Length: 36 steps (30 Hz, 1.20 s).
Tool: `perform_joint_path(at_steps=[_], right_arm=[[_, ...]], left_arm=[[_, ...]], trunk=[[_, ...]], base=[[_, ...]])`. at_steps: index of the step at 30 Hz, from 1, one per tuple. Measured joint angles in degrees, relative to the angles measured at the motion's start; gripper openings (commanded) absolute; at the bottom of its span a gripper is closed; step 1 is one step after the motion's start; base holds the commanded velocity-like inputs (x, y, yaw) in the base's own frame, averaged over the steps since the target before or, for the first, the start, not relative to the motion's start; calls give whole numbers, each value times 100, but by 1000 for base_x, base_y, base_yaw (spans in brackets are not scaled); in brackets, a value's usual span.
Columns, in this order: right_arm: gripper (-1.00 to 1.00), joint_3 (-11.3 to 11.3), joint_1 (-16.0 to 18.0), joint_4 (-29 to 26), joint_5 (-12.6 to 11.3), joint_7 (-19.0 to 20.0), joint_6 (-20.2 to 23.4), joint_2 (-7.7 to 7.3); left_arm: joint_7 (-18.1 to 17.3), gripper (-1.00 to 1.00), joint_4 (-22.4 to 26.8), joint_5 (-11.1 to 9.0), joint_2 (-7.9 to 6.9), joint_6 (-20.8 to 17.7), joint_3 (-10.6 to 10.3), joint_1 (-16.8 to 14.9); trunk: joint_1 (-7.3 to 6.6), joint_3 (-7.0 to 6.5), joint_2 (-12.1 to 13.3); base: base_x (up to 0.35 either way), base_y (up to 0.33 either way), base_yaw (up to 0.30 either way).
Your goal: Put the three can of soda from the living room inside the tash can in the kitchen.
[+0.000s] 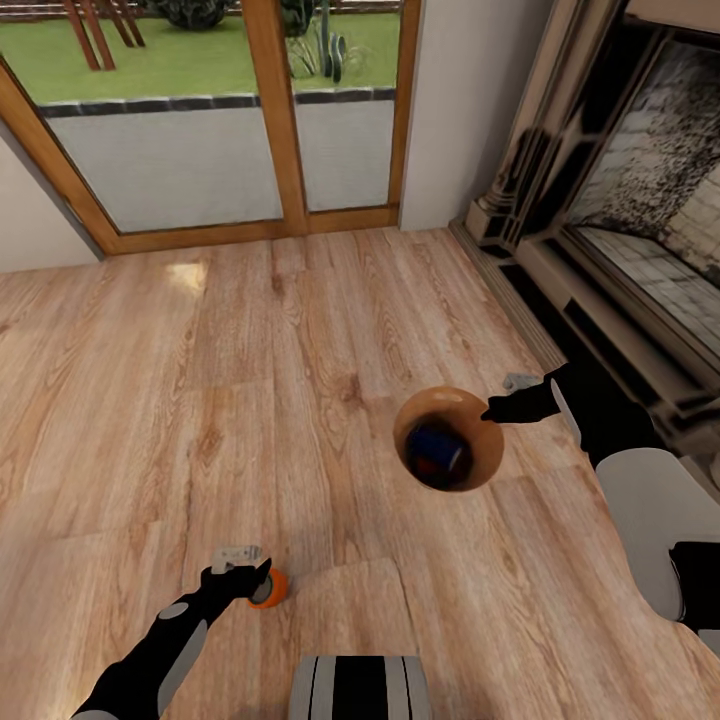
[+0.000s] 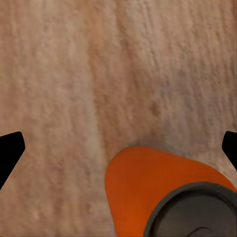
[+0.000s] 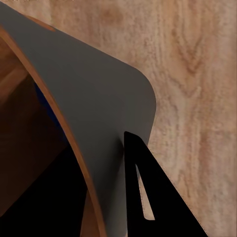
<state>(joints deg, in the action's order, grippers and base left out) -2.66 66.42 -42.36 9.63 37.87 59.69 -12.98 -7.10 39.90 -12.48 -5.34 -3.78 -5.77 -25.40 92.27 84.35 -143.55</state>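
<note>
Orange can (image 1: 270, 587) at the left gripper (image 1: 252, 577), standing on the plank floor (image 1: 250, 380); dark round end toward the wrist camera (image 2: 195, 212), long axis running along the fingers. Fingertips (image 2: 10, 153) spread wide at either edge of the wrist view, can between them; firm grip or not, cannot tell. Left arm reaching forward and down, forearm slanted inward.

Blue can (image 1: 435, 450) lying tilted inside the tan bin (image 1: 485, 455), mouth turned up toward the head camera. Right gripper (image 1: 497, 410) clamped on the bin's rim, one finger (image 3: 153, 197) flat against the outer wall. Right arm bent in from the fireplace (image 1: 640, 200) side. Glass doors (image 1: 230, 120) beyond.
</note>
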Motion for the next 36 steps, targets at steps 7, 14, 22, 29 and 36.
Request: perform_joint_path(at_steps=[7,14,22,29,36], right_arm=[[-100,-1,0,1,28,-2,-8,5],[-100,-1,1,1,41,-4,-13,5],[-100,-8,1,-1,26,-3,-8,2],[-100,-9,1,-5,30,-2,-10,2],[-100,-10,0,-7,36,-3,-11,5]], left_arm=[[-7,100,-3,0,7,0,-20,0],[-59,100,-6,0,7,-5,-29,0],[-71,100,-8,8,13,-8,-46,0],[-91,100,-9,9,16,-17,-55,0],[-91,100,-9,9,16,-17,-56,0]], trunk=[[0,0,0],[0,0,0],[0,0,0],[0,0,0],[0,0,0]], base=[[0,0,0],[0,0,0],[0,0,0],[0,0,0],[0,0,0]])
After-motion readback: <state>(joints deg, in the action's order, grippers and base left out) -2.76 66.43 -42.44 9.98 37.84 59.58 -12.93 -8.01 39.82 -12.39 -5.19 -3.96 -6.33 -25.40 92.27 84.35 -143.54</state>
